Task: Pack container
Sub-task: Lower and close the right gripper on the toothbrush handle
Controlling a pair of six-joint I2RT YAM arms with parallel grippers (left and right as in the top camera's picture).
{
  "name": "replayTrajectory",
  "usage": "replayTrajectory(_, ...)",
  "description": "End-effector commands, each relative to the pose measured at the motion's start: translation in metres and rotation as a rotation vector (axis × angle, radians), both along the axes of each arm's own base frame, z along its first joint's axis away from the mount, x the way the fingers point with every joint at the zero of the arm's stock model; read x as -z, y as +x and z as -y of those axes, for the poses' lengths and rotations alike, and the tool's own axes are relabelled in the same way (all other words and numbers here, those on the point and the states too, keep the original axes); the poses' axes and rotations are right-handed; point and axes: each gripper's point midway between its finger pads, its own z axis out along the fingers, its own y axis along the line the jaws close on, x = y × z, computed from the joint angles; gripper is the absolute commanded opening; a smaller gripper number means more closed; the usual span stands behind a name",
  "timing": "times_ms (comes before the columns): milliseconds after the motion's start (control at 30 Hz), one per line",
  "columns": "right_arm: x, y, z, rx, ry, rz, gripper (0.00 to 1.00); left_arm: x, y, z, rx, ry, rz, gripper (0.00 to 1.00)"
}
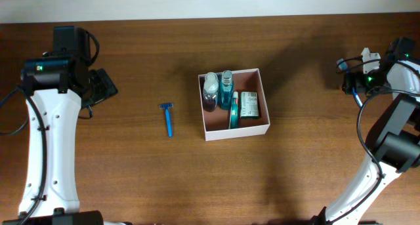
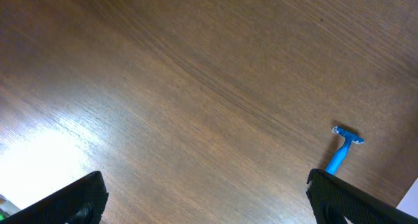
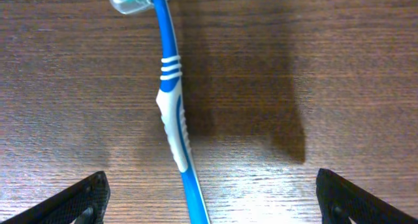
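Green-white pkt (image 1: 249, 105) in cardboard container (image 1: 236, 131), label print illegible

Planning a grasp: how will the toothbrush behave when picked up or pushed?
The toothbrush looks like thin hard plastic, so probably stiff and light. It lies flat on the table, so it may skid rather than roll.

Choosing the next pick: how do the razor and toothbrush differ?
The razor is all blue; the toothbrush is blue with white grip sections. The razor ends in a bare T-shaped head; the toothbrush's head sits under a clear cap. The toothbrush lies between the open fingers of the right gripper; the razor sits well below and away from the left gripper. Both lie on the table, outside the container.
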Motion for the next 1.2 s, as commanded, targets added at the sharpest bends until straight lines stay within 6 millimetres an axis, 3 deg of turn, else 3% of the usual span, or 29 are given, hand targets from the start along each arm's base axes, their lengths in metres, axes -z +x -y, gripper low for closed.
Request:
replayTrajectory(0,0.014,0.004,-0.012,-0.022,0.041,-0.01,0.95,0.002,0.0,-0.002,-0.016,0.003,-0.005,0.99)
replayTrajectory(167,0.03,0.001,-0.018,-0.032,0.051,-0.045,0.95,0.002,0.0,-0.002,-0.016,0.003,-0.006,0.99)
replayTrajectory(400,0.033,0.0,-0.015,-0.029,0.035,-0.056,0.94,0.002,0.0,-0.002,-0.016,0.003,-0.005,0.99)
replayTrajectory(500,0.033,-0.001,-0.013,-0.027,0.028,-0.059,0.83,0.002,0.0,-0.002,-0.016,0.003,-0.006,0.99)
replayTrajectory(933,0.033,-0.004,-0.016,-0.006,0.043,-0.074,0.07,0.002,0.0,-0.002,-0.016,0.003,-0.006,0.99)
replayTrajectory(1167,0.034,-0.013,-0.021,-0.007,0.068,-0.109,0.04,0.002,0.0,-0.002,-0.016,0.003,-0.006,0.99)
